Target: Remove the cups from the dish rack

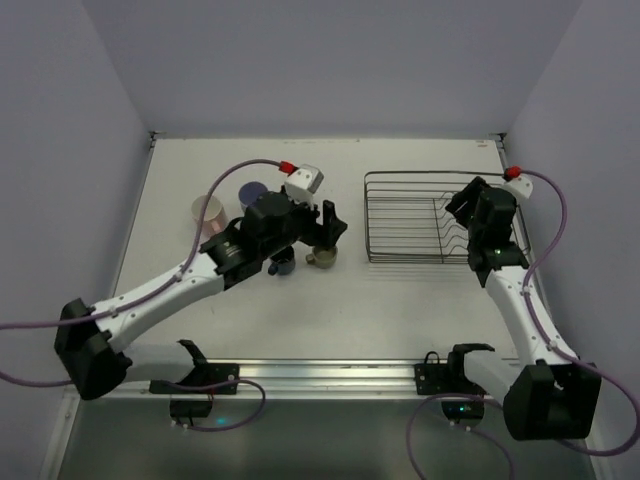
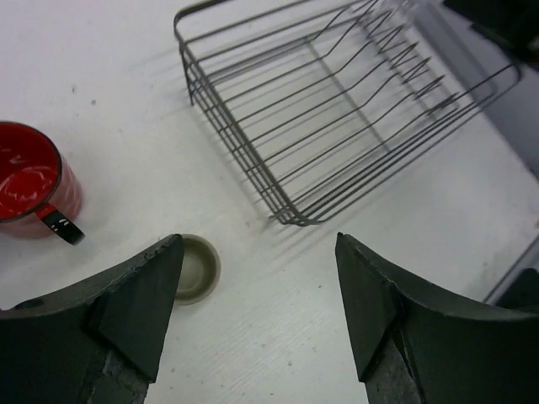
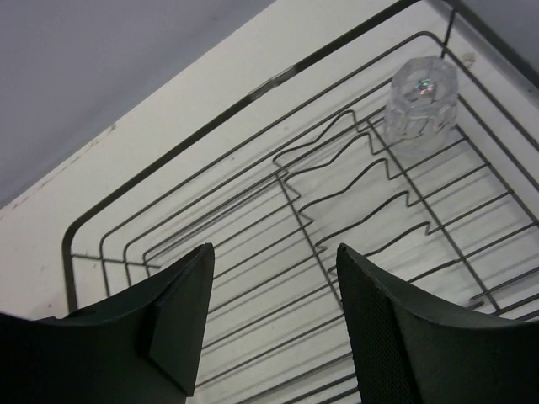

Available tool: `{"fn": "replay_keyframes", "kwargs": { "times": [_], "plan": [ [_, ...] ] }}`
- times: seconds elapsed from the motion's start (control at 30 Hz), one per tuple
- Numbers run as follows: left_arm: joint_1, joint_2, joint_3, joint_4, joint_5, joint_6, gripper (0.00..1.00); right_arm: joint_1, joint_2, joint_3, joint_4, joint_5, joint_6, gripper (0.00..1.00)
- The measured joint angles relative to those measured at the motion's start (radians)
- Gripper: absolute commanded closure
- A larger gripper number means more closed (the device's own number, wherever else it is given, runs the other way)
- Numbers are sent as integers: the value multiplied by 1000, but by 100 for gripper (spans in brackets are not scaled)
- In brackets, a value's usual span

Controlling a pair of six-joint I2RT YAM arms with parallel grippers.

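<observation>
The wire dish rack (image 1: 400,176) stands at the right of the table. In the right wrist view a clear glass (image 3: 421,97) stands in a far corner of the dish rack (image 3: 290,189). My right gripper (image 3: 274,269) hovers open above the rack's floor with nothing between its fingers, well short of the glass. It also shows in the top view, over the rack's right end (image 1: 463,205). My left gripper (image 1: 328,225) is open well above an olive-grey cup (image 1: 322,257), which sits upright on the table by the left finger (image 2: 198,268). A red cup (image 2: 29,181) stands to its left.
A pink cup (image 1: 207,212) and a navy cup (image 1: 252,192) stand at the table's back left. Another dark cup (image 1: 283,265) sits beside the olive-grey one, partly under my left arm. The rack (image 2: 286,181) lies just ahead of the left gripper.
</observation>
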Motion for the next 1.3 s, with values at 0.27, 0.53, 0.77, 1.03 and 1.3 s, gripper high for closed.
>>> {"fn": "replay_keyframes", "kwargs": {
  "times": [0.27, 0.53, 0.77, 1.03, 1.3],
  "plan": [
    [0, -536, -254, 47, 115, -36, 21, -183, 370, 209, 28, 8, -2, 38],
    [0, -912, -331, -183, 54, -7, 16, -296, 629, 355, 9, -6, -6, 28],
    [0, -997, -369, -273, -15, 46, 15, -327, 712, 464, -63, 1, -13, 27],
    [0, -993, -380, -299, -14, 70, 15, -327, 819, 573, -145, 18, -24, 26],
    [0, -1005, -381, -300, -16, 72, 15, -327, 898, 628, -221, 18, -24, 45]
  ]
}}
